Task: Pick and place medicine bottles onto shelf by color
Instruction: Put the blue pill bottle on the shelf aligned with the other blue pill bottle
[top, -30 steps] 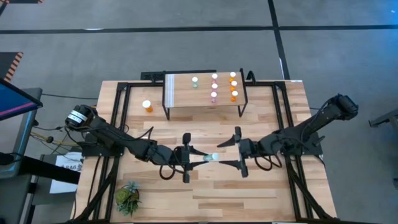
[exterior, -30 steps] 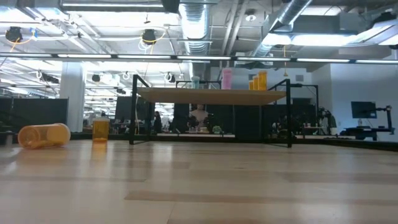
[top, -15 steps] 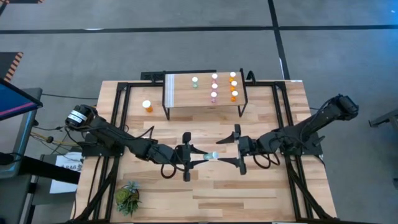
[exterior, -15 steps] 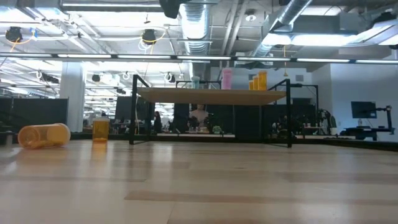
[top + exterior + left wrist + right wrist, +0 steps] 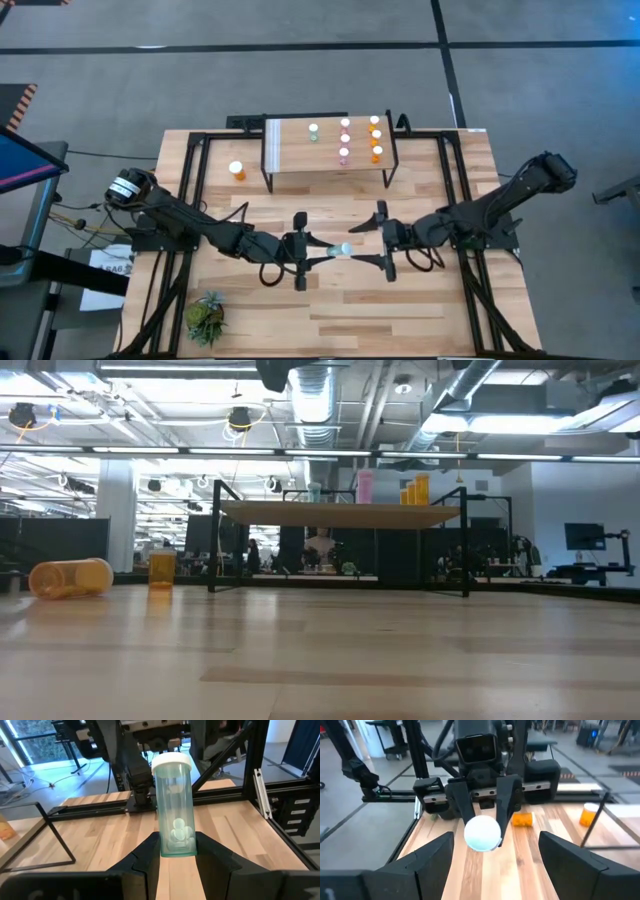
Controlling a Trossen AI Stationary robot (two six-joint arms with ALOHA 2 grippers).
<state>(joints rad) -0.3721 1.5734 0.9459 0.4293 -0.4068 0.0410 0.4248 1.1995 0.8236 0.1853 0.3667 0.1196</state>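
Seven bottles stand on the shelf [image 5: 330,158]: one teal, three pink, three orange. Two orange bottles remain on the bench [image 5: 330,320]. The left hand [image 5: 318,252] grips a teal bottle [image 5: 340,251] mid-bench, facing the right hand [image 5: 372,242], spread wide, empty.

The bottle [image 5: 175,810] between the black left gripper [image 5: 177,851] fingers is see-through green with a white cap. The table [image 5: 100,835] is light wood.

The wooden table [image 5: 330,300] carries the shelf [image 5: 290,155] at twelve o'clock, one orange bottle [image 5: 237,171] at ten, another lying on its side [image 5: 70,577], and a plant [image 5: 205,316] at seven.
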